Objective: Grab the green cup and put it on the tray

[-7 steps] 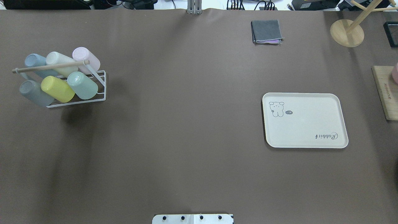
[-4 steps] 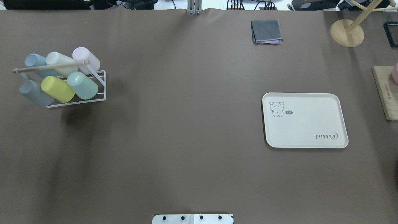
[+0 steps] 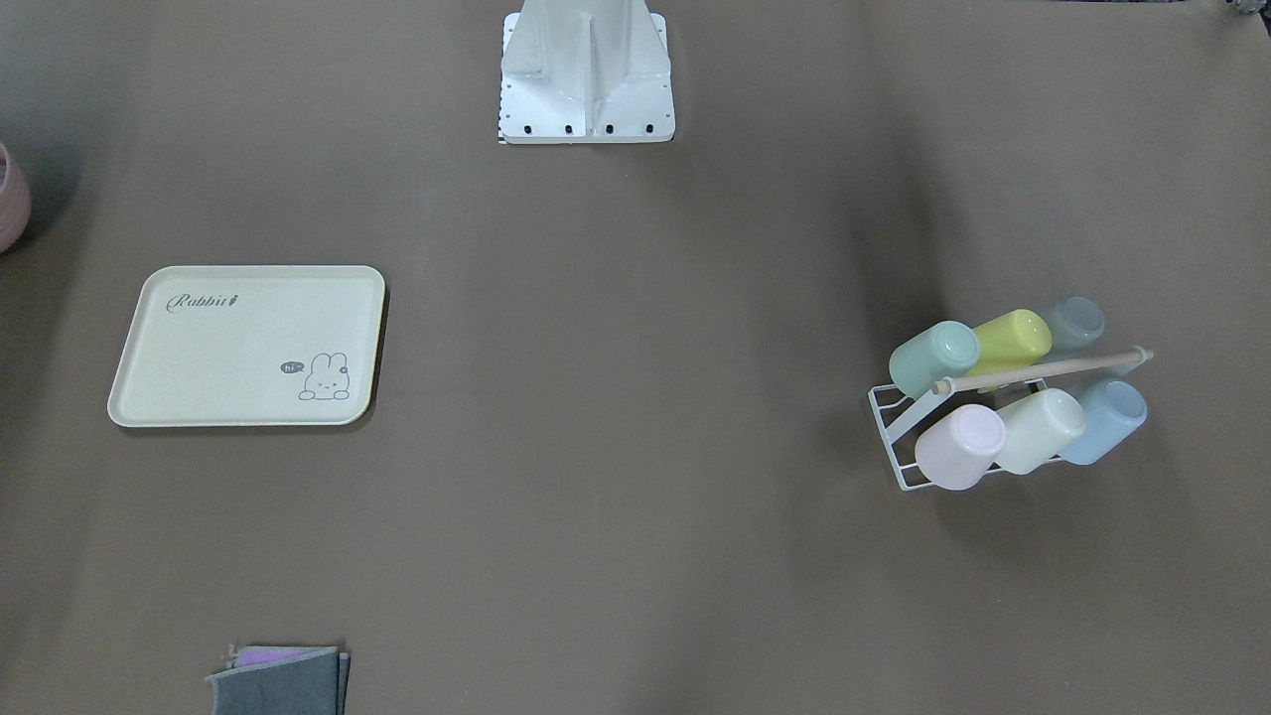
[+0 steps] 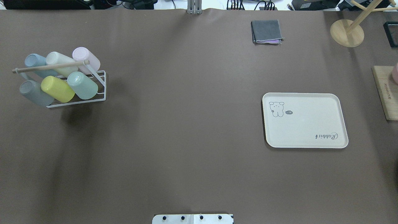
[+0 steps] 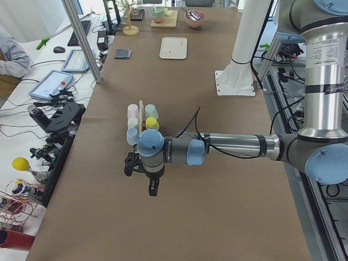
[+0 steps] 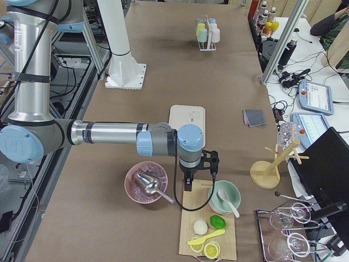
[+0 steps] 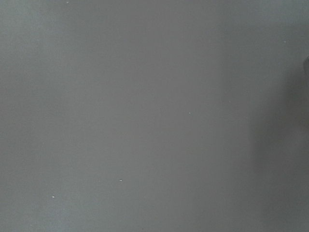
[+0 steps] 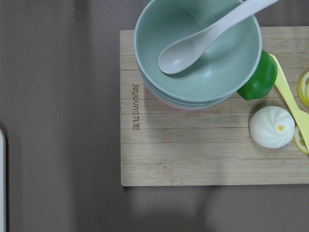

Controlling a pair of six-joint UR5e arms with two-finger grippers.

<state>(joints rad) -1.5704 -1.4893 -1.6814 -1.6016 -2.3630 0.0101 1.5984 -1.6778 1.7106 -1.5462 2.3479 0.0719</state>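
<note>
Resting on brown table: racked green cup, tray; left claw, right claw empty, open or closed impossible to tell.

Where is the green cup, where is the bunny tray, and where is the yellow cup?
Mint-green plastic cup point(image 4: 83, 86): overhead view, on its side wall.
Cream rectangular plastic bunny tray point(image 4: 307, 123): overhead view, on its bare floor.
Yellow plastic cup point(image 4: 59, 90): overhead view, on its side wall.

Seen from its own end of the tabletop, the left arm is stretching level toward 9 o'clock, with the left pincer hanging toward 6. The right arm is stretching toward 3, its right pincer hanging likewise. Both grips are empty; whether open or closed is impossible to tell.
</note>
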